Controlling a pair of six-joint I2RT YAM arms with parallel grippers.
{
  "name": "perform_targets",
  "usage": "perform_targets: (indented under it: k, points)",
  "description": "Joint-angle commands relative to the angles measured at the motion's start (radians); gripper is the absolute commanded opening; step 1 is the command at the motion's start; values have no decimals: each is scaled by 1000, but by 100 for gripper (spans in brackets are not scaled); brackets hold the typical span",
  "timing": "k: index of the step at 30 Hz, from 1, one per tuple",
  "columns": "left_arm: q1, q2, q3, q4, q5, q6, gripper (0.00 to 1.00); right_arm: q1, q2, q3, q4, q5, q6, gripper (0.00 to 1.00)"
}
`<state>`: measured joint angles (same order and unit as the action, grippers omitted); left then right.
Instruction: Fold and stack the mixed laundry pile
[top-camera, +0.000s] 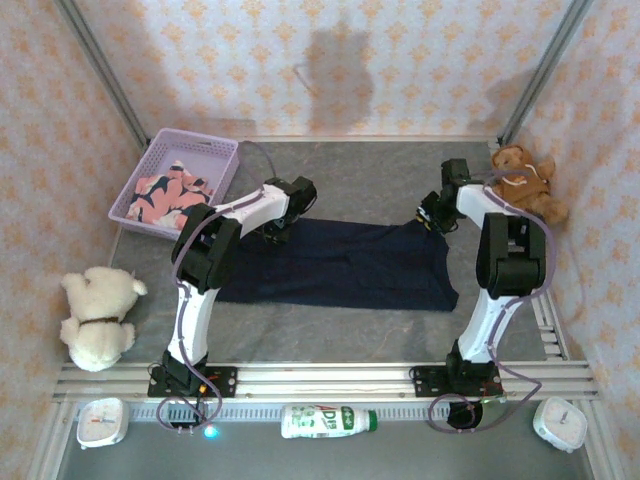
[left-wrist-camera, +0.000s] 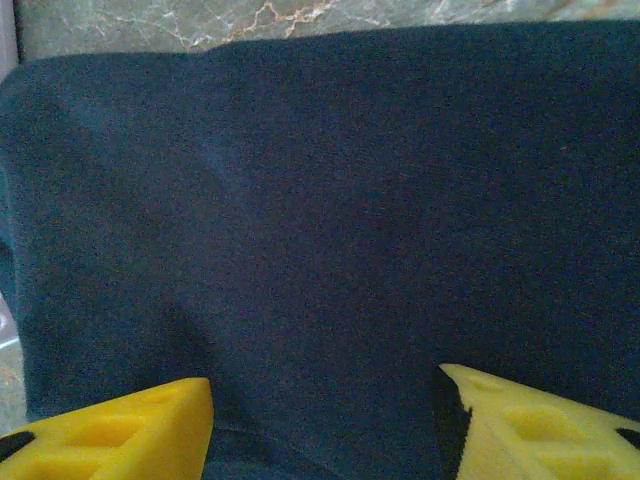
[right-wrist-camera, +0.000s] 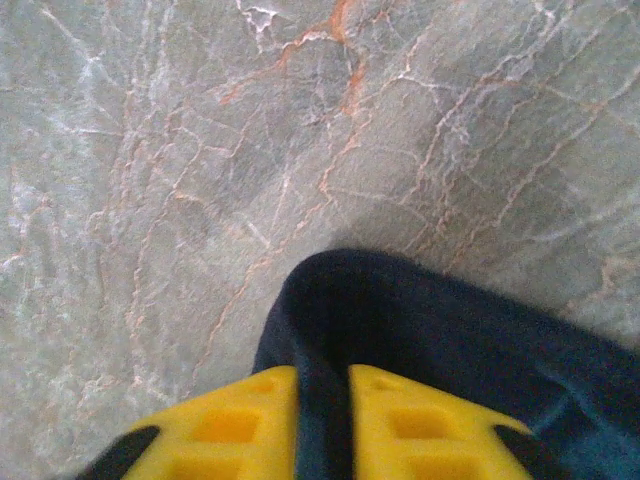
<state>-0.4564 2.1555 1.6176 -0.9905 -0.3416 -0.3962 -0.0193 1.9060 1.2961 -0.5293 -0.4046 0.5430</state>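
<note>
Navy garment: the navy garment (top-camera: 340, 265) lies spread flat mid-table, long side running left-right, between my two arms.
Shark-print garment: the pink shark-print garment (top-camera: 170, 195) sits bunched in the lavender basket (top-camera: 222, 150) at far left, well apart from the navy one. Not yet folded.
Right gripper: the right gripper (right-wrist-camera: 322, 420) is clamped on a fold of navy cloth at the garment's far-right corner. The wrist cam shows fabric pinched between the yellow pads, w/ bare table (right-wrist-camera: 150, 200) beyond.
Left gripper: the left gripper (left-wrist-camera: 325, 420) is low over the garment's far-left edge, jaws apart, cloth flat beneath them. Nothing grasped.
Step in hand: I judge this as taking both far corners ahead of the 1st fold; one side secured, the other pending.
Next move: I'd open the right jaws and let go of the far-right corner.
</note>
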Motion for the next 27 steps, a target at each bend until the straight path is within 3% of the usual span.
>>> perform_targets:
  k: [1,3,6,12,15,17,21,27]
  points:
    - [14,9,-23,12,-21,-29,60,-1,-18,29,-48,100,-8,5]
    - [22,15,-38,9,-22,-41,60,-12,-51,25,-105,212,-1,0]
    - [26,17,-58,7,-23,-49,60,-57,-100,-8,-166,308,31,0]
    - [26,-10,-71,7,-10,-55,60,-81,-92,-39,-166,282,86,0]
    - [25,-15,-44,-14,-17,-43,60,-82,-83,-37,-144,244,106,7]
    - [26,-27,-14,-35,-13,-32,61,-82,-99,-32,-138,227,99,19]
    - [14,-80,41,-74,15,3,66,-77,-164,-21,-197,282,63,33]
    - [-42,-165,57,-82,113,10,67,-7,-268,-73,-269,241,15,34]
